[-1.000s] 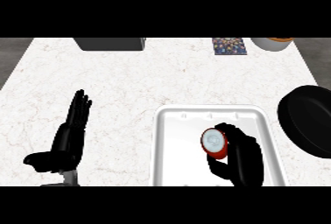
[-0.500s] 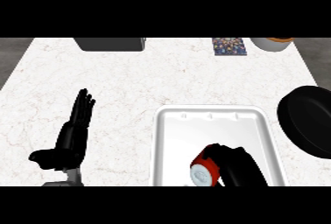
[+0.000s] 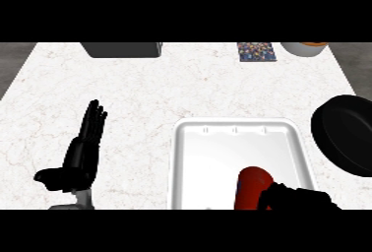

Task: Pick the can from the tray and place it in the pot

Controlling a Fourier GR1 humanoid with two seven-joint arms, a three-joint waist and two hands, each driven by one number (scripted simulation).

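At 5 o'clock, the right hand (image 3: 299,198) is seen curled against a red can (image 3: 253,188), which it holds above the near end of the white tray (image 3: 190,162). At 8 o'clock, the left hand (image 3: 81,156) is held open, fingers straight. At 3 o'clock sits the black pot (image 3: 347,134).

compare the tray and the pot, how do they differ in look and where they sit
The tray is white and rectangular with rounded corners; the pot is black and round. The tray lies whole on the counter, near the lower middle of the view; the pot sits at the right edge, partly cut off. The right hand holds the red can above the tray; nothing shows in the pot. Both rest on the marbled counter.
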